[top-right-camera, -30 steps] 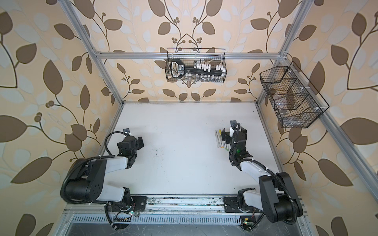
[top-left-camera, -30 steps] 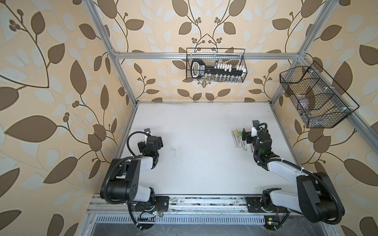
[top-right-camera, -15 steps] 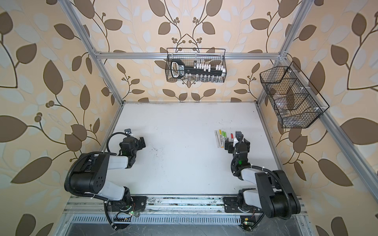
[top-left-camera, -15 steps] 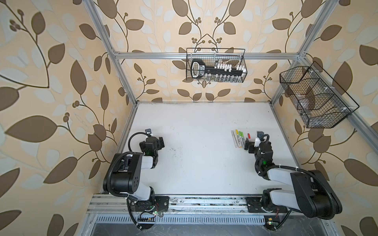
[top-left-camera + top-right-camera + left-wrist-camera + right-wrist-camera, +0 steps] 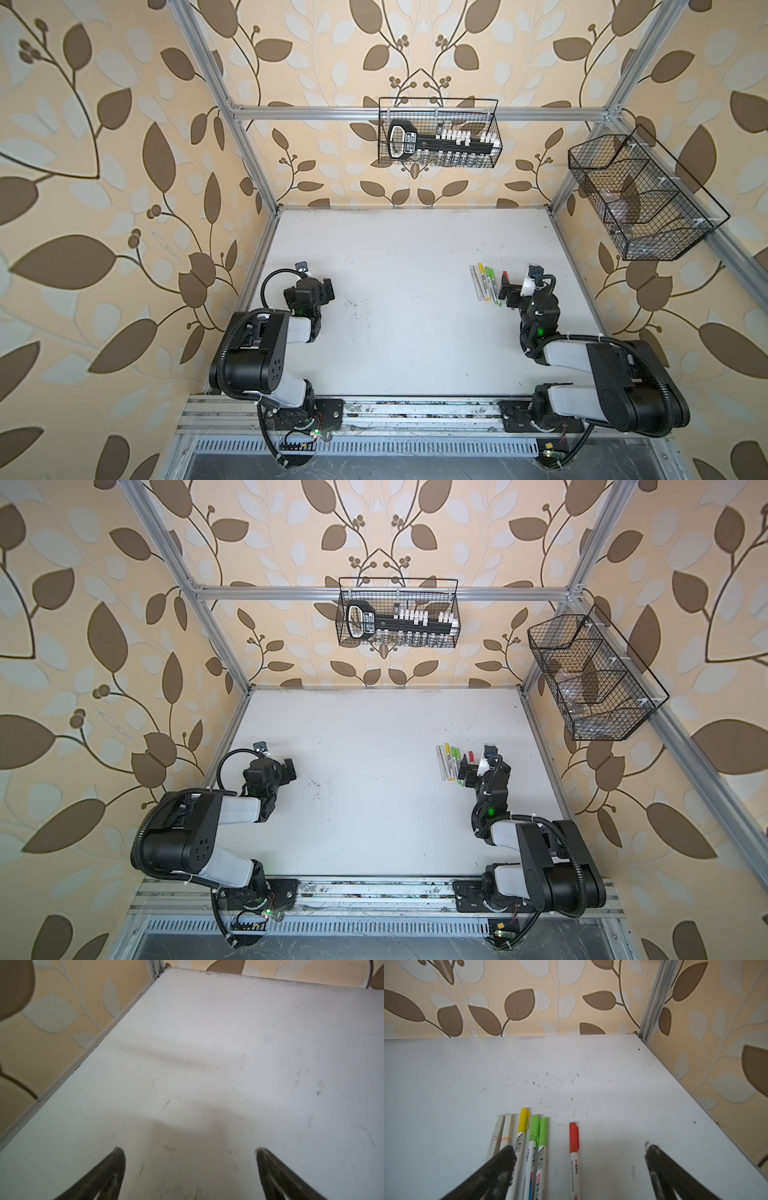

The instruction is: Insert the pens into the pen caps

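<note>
On the tabletop's (image 5: 467,1076) right side, just beside the right jaws: six pens (image 5: 529,1159) lying side by side, all seemingly wearing pen caps (image 5: 523,1120). Probably finished; no loose cap visible. Right jaws wide apart, empty; left jaws likewise.

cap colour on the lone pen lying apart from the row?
Red. The cap shows best in the right wrist view.

You have bright, even, diffuse light in both top views; the table (image 5: 395,332) reads flat white. Shadows are soft: in the left wrist view a faint band and a grey patch lie on it. The posts (image 5: 250,166) splay outward at the top views' edges. Both wrist views blur the fingers (image 5: 104,1176) near the lens.
</note>
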`<state>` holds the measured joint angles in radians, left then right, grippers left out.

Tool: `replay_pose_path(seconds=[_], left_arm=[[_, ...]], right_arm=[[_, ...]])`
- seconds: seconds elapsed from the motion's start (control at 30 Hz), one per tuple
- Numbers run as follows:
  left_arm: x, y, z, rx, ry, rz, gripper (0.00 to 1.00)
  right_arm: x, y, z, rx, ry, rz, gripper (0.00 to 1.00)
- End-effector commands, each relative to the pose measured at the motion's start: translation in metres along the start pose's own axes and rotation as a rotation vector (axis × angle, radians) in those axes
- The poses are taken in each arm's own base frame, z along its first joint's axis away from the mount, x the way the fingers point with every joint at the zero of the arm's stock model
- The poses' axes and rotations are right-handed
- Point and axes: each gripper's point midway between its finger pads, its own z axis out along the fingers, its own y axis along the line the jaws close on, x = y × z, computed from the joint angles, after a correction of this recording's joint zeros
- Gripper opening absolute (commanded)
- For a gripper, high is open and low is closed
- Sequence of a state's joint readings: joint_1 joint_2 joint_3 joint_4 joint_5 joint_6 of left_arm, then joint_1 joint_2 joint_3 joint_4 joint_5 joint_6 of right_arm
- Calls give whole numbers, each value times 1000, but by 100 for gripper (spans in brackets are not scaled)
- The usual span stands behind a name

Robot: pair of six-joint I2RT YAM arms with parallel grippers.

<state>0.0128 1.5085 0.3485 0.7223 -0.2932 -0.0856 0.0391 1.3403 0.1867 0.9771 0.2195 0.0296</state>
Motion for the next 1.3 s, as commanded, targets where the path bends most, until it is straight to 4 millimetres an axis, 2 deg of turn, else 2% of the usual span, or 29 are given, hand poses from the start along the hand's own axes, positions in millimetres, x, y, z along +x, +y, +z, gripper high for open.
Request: replay_pose_path(seconds=[0.0, 0.6, 0.67, 0.8, 0.9, 0.97, 1.27], left_arm=[[-26, -6, 0, 16, -74, -27, 99], [-26, -6, 0, 16, -73, -27, 99], [-26, -6, 0, 16, -73, -28, 99], [-26, -6, 0, 17, -73, -27, 99], [-25, -6, 0, 16, -72, -27, 99], [-26, -6, 0, 16, -73, -27, 99], [-26, -6, 0, 16, -73, -27, 99]], right_arm=[[-3, 4, -2, -20, -24, 0, 100], [-3, 4, -2, -23, -23, -1, 100], [-3, 19, -3, -115, -24, -33, 100], [-4, 27, -8, -167, -41, -53, 100], [-3, 10, -1, -70, -18, -8, 100], [-3, 6, -1, -56, -19, 6, 100], [-3, 5, -1, -54, -20, 8, 100]])
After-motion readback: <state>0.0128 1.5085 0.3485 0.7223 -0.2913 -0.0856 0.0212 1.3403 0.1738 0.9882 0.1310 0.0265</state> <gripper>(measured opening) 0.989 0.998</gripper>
